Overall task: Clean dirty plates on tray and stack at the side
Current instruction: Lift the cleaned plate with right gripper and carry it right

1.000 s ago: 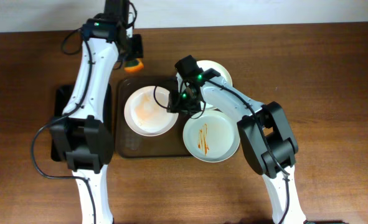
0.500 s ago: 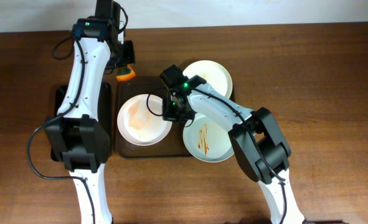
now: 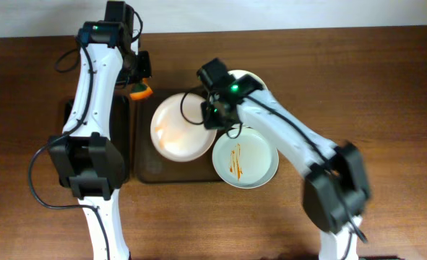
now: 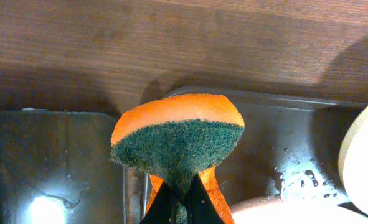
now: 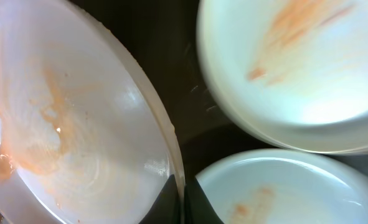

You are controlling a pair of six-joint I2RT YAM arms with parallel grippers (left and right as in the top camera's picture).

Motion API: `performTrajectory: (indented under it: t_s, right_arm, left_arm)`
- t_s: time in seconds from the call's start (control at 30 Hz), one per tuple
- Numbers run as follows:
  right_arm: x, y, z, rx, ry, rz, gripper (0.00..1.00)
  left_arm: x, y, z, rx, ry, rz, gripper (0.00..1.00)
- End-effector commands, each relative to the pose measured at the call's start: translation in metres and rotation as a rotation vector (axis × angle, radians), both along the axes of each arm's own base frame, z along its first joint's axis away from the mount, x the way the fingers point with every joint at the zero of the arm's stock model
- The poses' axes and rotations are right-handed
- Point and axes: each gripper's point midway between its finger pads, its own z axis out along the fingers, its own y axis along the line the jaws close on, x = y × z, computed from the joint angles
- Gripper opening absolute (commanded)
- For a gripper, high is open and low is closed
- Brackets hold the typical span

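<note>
My right gripper [image 3: 212, 115] is shut on the right rim of a white plate [image 3: 178, 130] smeared with orange sauce and holds it tilted over the brown tray [image 3: 147, 173]. In the right wrist view the jaws [image 5: 182, 202] pinch this plate's rim [image 5: 78, 124]. A pale mint plate [image 3: 246, 159] with a red sauce streak lies at the tray's right end. A second white plate [image 3: 251, 81] lies behind it, partly hidden by my right arm. My left gripper [image 3: 138, 81] is shut on an orange sponge [image 4: 177, 140] with a green scouring face, above the tray's far left corner.
A smaller black tray [image 3: 68, 137] lies left of the brown tray; it also shows in the left wrist view [image 4: 47, 162]. My right arm reaches above the brown tray. Bare wooden table [image 3: 386, 108] lies to the right and in front.
My right gripper has raised the white plate by its rim and shifted it right. My left gripper has carried the sponge left and slightly nearer, towards the tray's corner.
</note>
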Motion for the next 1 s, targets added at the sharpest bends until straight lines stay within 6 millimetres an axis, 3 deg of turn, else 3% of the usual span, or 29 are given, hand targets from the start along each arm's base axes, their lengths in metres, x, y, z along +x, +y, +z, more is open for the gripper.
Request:
performTrajectory:
  t_s: [0.0,0.13,0.3,0.7,0.87,0.97]
  right_arm:
    - [0.014,-0.037,0.064,-0.193,-0.252,-0.041,0.04]
    - [0.007,-0.048,0.089,-0.421,-0.404,-0.057,0.04]
    - [-0.005,-0.038,0.126,-0.669,-0.638,-0.078,0.04]
    - [-0.043,-0.003,0.192,-0.853,-0.986,-0.137,0.04]
    - [-0.044,0.004,0.184,-0.818,-0.957,-0.103,0.04]
    - [-0.044,0.018,0.157,-0.705,-0.847,-0.015,0.04]
  left_arm:
    - [-0.001,0.009,0.005,-0.007,-0.007,0.02,0.0]
    - [0.001,0.022,0.006,-0.005,-0.012,0.047,0.0]
    - [0.001,0.036,0.006,-0.009,-0.011,0.075,0.0]
    - [0.002,0.036,0.006,-0.008,-0.014,0.074,0.0]
    - [0.004,0.036,0.007,-0.009,-0.023,0.075,0.0]
    - [0.005,0.036,0.007,-0.009,-0.025,0.074,0.0]
